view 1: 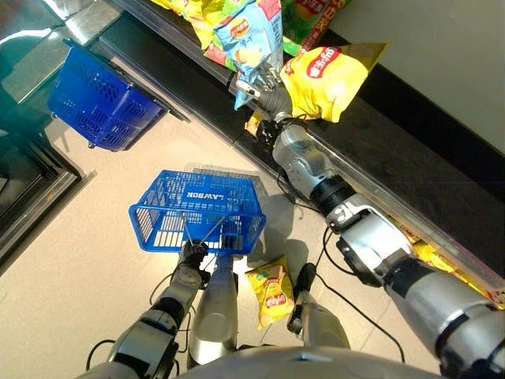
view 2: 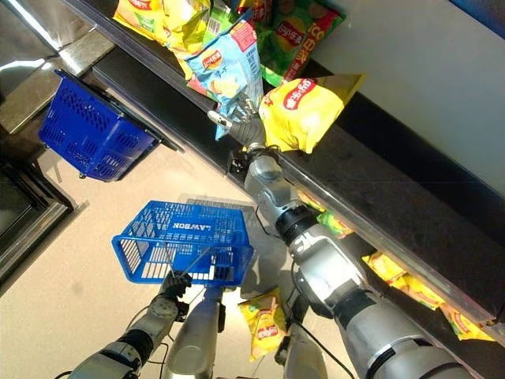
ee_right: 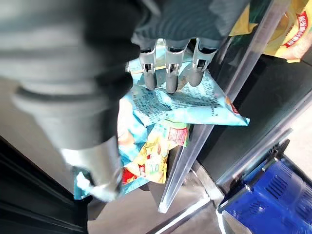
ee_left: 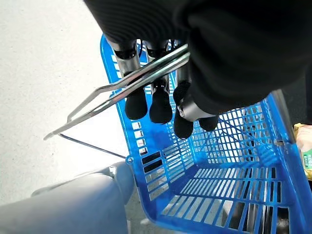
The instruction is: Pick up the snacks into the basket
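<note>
**Blue chip bag reached at the shelf, basket held below**

Baskets first, going from the left: a second blue basket point(view 1: 101, 101) sits on the floor well off to the left by a dark cabinet edge, apart from everything else. Nearer the robot, the blue basket point(view 1: 197, 212) hangs from its metal wire handle point(ee_left: 127, 85), and the left hand point(ee_left: 161, 92) has its dark-tipped fingers curled round that handle (the left wrist view shows the wire passing straight across them). The basket's open mesh interior holds nothing I can make out.

Just right of the basket, a yellow snack bag point(view 1: 271, 292) lies flat on the pale floor, close to the basket's near corner but outside it.

Further right and up, the right arm reaches to the dark shelf point(view 2: 371, 189). The right hand point(view 2: 241, 118) has its fingers open at a light blue chip bag point(view 2: 229, 67), near its lower edge; in the right wrist view the fingers point(ee_right: 168, 73) press into the crinkled blue foil while the thumb sits apart on the other side. The bag is at the shelf front, among other packets.

Just beside the hand, to the right, a yellow chip bag point(view 1: 327, 79) with a red label juts out over the shelf edge. Behind, green and yellow packets point(view 2: 296, 31) crowd the shelf. More yellow packets point(view 2: 410, 288) lie along a lower shelf at far right.
</note>
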`<state>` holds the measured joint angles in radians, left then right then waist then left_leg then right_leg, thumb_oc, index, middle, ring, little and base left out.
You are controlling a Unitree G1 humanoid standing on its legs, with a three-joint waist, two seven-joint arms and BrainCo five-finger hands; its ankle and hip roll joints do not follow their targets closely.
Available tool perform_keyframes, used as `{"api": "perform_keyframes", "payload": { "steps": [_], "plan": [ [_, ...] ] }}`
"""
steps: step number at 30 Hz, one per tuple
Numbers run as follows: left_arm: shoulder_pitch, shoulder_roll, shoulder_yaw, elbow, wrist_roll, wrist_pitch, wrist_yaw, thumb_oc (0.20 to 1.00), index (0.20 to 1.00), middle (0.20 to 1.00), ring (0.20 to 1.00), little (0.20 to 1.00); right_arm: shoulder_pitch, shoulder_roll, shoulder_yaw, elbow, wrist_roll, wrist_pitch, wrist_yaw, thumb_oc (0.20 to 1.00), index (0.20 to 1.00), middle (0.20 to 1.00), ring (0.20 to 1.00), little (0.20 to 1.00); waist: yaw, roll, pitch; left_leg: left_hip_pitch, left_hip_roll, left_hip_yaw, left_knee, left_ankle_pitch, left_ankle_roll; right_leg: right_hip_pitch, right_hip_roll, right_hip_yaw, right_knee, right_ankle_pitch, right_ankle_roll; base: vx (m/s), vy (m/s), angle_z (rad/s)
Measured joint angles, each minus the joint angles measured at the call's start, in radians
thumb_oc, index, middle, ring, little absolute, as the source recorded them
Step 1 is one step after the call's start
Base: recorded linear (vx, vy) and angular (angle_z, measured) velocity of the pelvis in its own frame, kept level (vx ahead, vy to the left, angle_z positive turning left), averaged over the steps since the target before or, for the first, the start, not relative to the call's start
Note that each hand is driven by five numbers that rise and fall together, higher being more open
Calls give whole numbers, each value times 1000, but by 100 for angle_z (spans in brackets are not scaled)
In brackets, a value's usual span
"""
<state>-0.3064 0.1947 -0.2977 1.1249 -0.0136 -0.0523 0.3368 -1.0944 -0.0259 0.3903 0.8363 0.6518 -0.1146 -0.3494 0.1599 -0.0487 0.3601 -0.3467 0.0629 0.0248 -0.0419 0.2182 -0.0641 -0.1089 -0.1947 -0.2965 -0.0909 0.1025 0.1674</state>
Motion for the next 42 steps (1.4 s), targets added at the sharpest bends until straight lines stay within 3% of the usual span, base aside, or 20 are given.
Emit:
{"api": "perform_keyframes", "payload": {
  "steps": [24,25,37,40,42],
  "plan": [
    [-1,-20,-3,6,0,0,19,200,200,200,200,200,6,-30,-56,0,-13,-1,-49,200,200,200,200,200,-4,14,-14,-20,-9,-24,10,1,1,-2,-2,-13,0,-4,-4,1,2,1],
    [-1,-20,-3,6,0,0,19,200,200,200,200,200,14,-39,-64,-1,-16,-2,-48,1000,1000,1000,1000,1000,-4,14,-15,-20,-9,-24,10,1,1,-2,-2,-13,0,-3,-2,0,0,0],
    [-2,-20,-1,7,1,8,20,200,200,200,200,200,221,-179,-28,-148,-234,4,-50,1000,1000,1000,1000,1000,-20,13,-16,-20,-8,-23,10,1,2,-2,-1,-12,0,-2,-1,-5,0,0],
    [-1,-17,7,7,1,10,21,200,200,200,200,200,283,-234,-21,-231,-329,15,-48,1000,1000,1000,1000,1000,-33,12,-16,-19,-9,-22,7,3,3,-3,-2,-12,0,-2,0,-26,-4,0],
    [-3,-18,17,4,4,17,24,200,200,200,200,200,332,-304,-19,-291,-471,50,-52,1000,1000,1000,1000,1000,-43,10,-16,-19,-8,-20,2,4,4,-4,-2,-11,0,-1,1,-18,-10,0]
  ]
}}
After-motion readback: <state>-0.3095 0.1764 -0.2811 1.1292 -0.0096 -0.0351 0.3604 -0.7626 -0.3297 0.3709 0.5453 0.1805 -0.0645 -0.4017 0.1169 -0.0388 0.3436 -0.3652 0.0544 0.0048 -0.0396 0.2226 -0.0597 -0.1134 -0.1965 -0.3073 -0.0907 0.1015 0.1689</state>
